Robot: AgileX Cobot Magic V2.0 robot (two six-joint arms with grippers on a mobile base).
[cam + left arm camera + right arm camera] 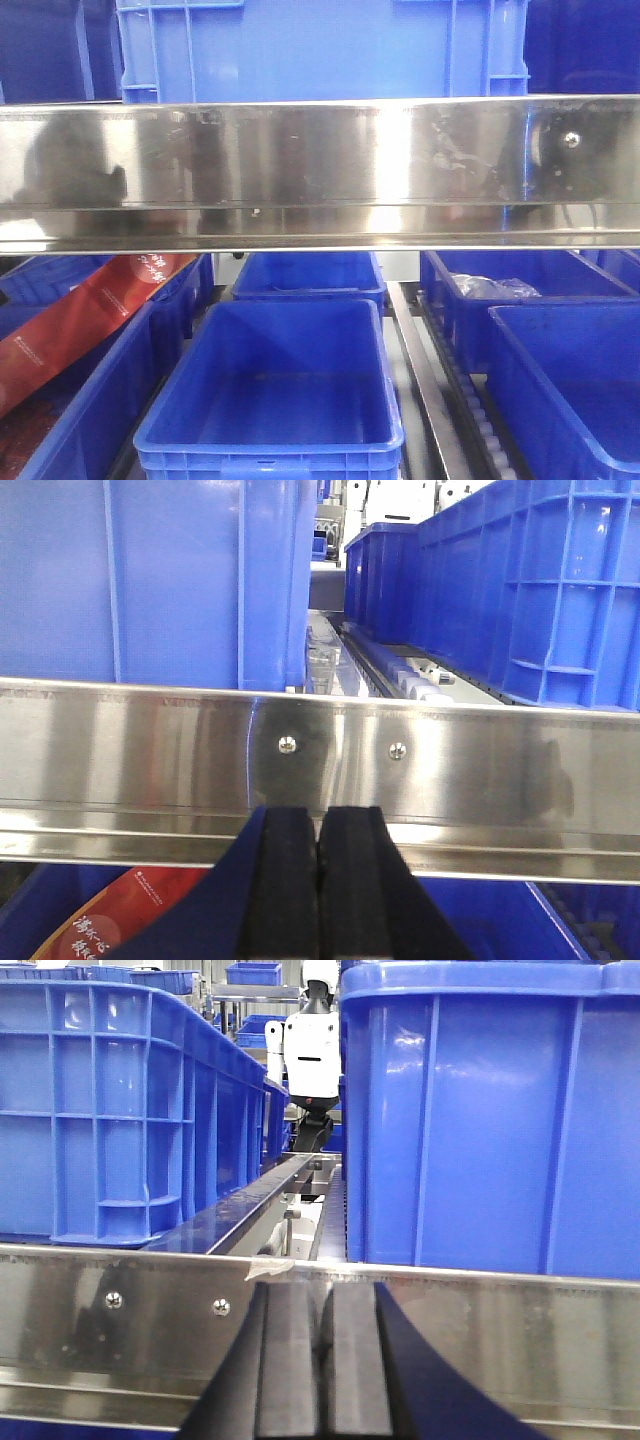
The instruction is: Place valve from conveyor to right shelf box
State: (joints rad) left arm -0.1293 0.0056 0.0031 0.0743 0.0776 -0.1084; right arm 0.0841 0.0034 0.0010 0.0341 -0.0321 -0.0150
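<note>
The conveyor and the valve are out of view in all three views. The front view faces a shelf with a steel rail (320, 170) and blue boxes; neither gripper shows there. An empty blue box (270, 400) sits centre below the rail, another blue box (580, 390) at the right. My left gripper (319, 815) is shut with its black pads together and nothing between them, close in front of the steel rail (150, 750). My right gripper (322, 1290) is shut and empty, close in front of the rail (500, 1330).
A large blue crate (320, 50) stands on the upper shelf. A red package (90, 310) lies in the lower left box, also in the left wrist view (120, 920). Roller tracks (400, 675) run between crates. A white humanoid robot (313, 1055) stands far behind.
</note>
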